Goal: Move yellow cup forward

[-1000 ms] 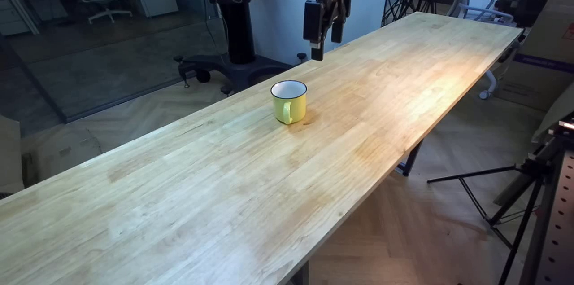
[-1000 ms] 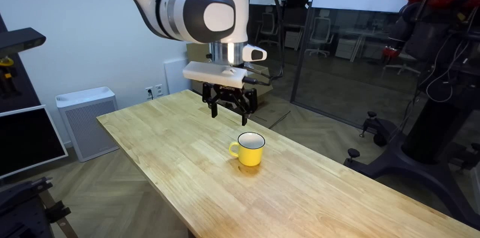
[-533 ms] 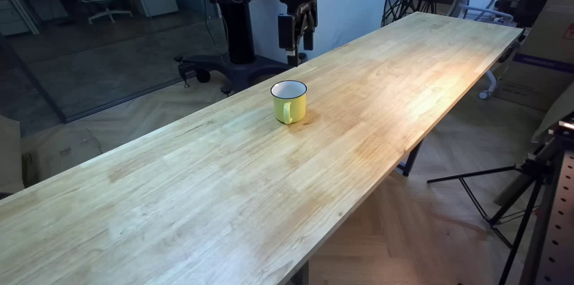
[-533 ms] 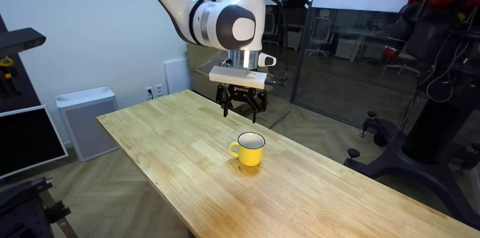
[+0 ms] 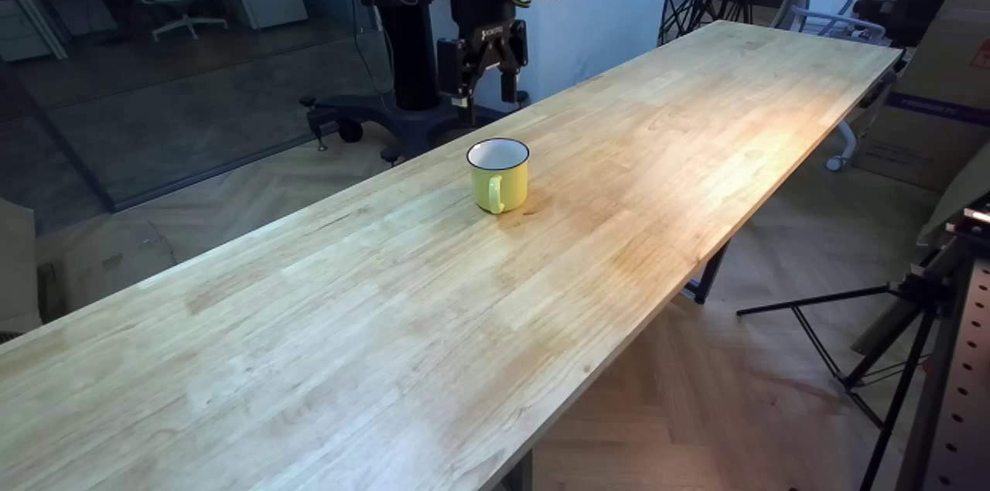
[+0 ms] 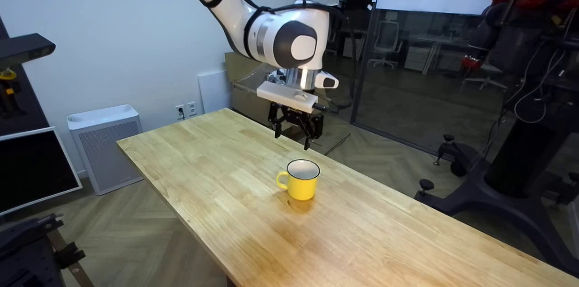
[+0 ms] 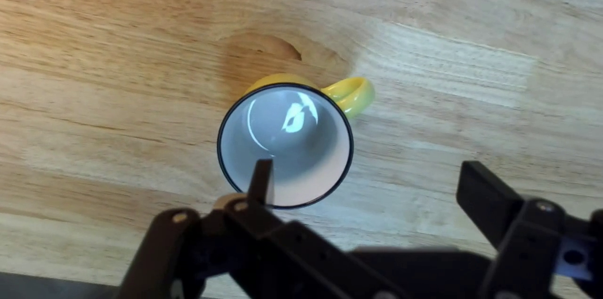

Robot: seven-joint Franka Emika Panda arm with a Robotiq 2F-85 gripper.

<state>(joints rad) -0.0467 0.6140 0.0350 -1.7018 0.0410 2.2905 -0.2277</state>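
Closest in my wrist view, the black two-fingered tool (image 7: 367,170) is hovering released, its fingers standing wide apart. One finger is there hiding part of the yellow cylindrical cup (image 7: 285,134) with white inside and black rim, yet in both exterior views I am seeing a gap between them. The cup is standing upright on the long pale wooden surface (image 5: 348,336), nearer one long edge. Beyond that edge, a black wheeled stand (image 6: 511,160) is standing on the floor (image 6: 149,232).

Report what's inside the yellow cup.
The yellow cup shows white lining with reflections and no contents; in the wrist view, a finger of the claw hides some lining.
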